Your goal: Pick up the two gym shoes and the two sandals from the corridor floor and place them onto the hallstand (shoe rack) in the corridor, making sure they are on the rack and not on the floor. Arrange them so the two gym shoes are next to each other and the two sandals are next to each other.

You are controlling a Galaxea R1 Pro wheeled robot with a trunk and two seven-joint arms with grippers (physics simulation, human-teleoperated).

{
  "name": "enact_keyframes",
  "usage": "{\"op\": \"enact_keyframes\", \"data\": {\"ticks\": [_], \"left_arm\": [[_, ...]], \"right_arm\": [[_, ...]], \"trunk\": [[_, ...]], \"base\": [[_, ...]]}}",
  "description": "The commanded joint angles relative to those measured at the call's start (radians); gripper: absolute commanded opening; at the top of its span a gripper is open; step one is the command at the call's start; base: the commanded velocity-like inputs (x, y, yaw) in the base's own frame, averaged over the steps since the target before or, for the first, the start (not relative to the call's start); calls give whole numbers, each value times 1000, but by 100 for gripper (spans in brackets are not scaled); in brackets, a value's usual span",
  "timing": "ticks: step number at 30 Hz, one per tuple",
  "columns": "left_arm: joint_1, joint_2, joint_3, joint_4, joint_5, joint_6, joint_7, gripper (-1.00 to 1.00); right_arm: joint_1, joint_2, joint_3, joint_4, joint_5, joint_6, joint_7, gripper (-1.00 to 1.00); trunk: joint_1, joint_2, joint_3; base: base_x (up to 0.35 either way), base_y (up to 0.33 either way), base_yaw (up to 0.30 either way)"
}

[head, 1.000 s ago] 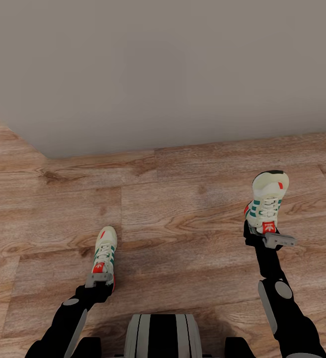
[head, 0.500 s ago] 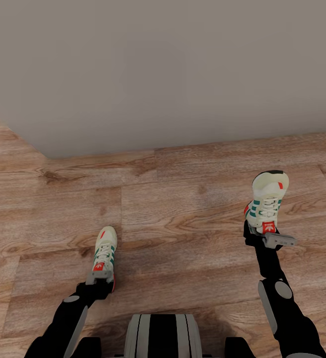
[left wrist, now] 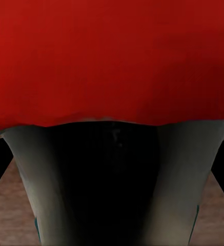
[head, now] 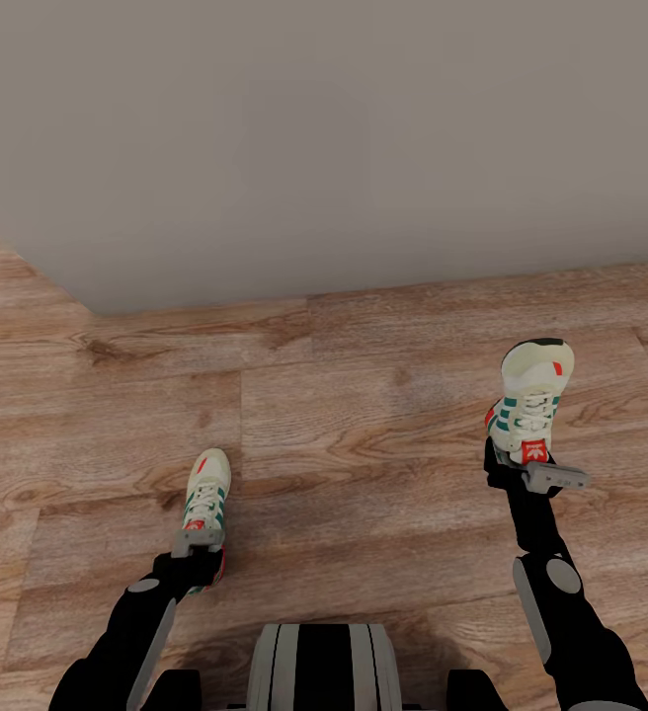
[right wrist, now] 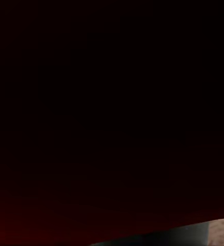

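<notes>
Two gym shoes hang pinched, one per end effector. We have tipped the left one toward the corridor floor; rack next.

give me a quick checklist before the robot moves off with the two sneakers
1. Left gripper at the heel of the left gym shoe: ok.
2. Right gripper at the heel of the right gym shoe: ok.
3. Jaws actually clamped on each shoe: right ok, left cannot tell.
4. Shoes lifted clear of the corridor floor: right ok, left cannot tell.
5. Hallstand in sight for placing: not ok, plain wall ahead.
</notes>
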State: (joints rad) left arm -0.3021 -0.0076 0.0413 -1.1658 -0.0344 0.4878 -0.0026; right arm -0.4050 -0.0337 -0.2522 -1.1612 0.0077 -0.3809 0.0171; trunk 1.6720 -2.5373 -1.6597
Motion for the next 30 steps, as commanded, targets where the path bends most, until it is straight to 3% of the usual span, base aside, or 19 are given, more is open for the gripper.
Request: {"op": "enact_keyframes", "data": {"ticks": [1,30], "left_arm": [[0,0,0,0,-1,0,-1,-100],[3,1,0,0,-1,0,-1,-100]], "right_arm": [[0,0,0,0,0,0,0,-100],[0,0,0,0,0,-1,0,-100]], "trunk": [[0,0,0],[0,0,0]], "base": [[0,0,0],[0,0,0]]}}
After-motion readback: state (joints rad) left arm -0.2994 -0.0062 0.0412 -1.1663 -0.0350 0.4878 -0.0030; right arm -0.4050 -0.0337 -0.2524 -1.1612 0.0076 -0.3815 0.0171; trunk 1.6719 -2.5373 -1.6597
